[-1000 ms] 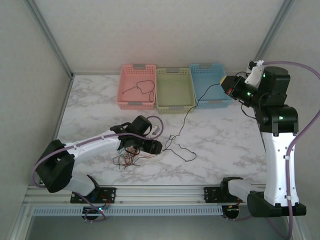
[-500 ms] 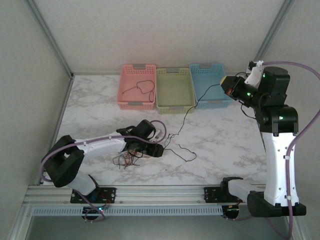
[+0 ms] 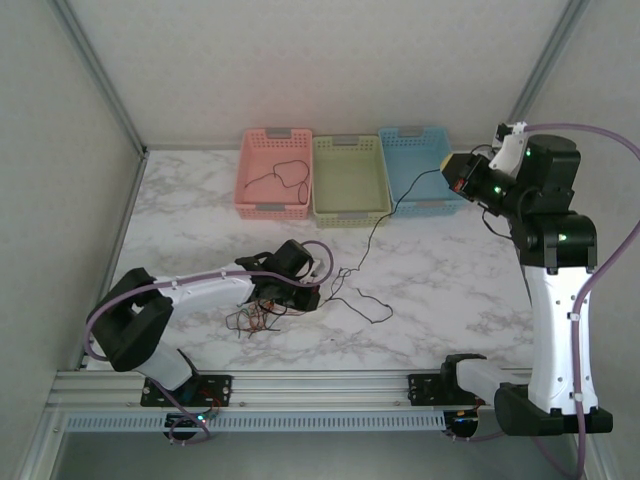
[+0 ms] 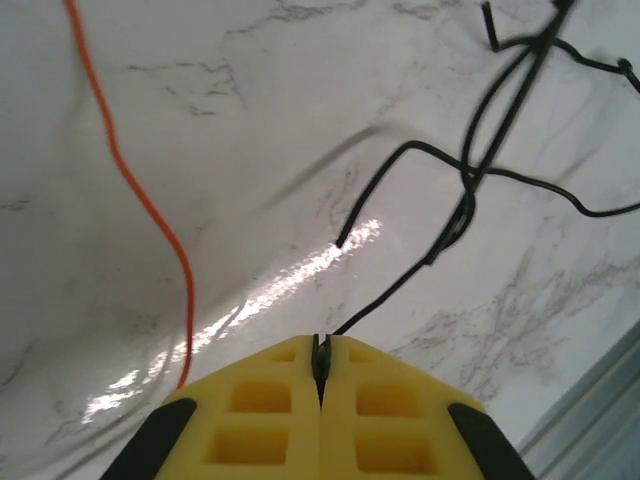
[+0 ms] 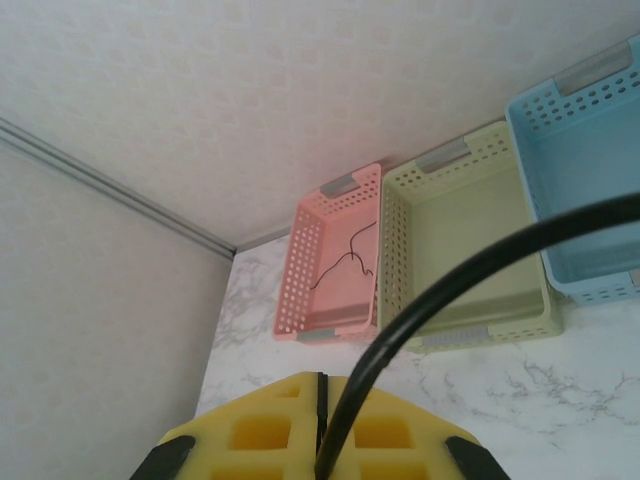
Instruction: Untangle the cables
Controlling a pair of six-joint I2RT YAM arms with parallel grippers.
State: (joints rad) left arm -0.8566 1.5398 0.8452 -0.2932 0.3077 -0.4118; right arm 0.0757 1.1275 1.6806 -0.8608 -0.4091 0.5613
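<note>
Marble table (image 3: 450,290): my L gripper (image 4: 321,365), in front of green basket (image 3: 350,180), clamps a black cable (image 4: 452,228). R gripper (image 5: 320,395), right of basket, clamps black cable too.

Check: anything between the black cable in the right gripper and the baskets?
Nothing visible on the marble between. The black cable, held by the shut right gripper, passes over the near corner of the blue basket. Lower down it crosses other cables near the left gripper, whose fingers pinch a black strand.
</note>
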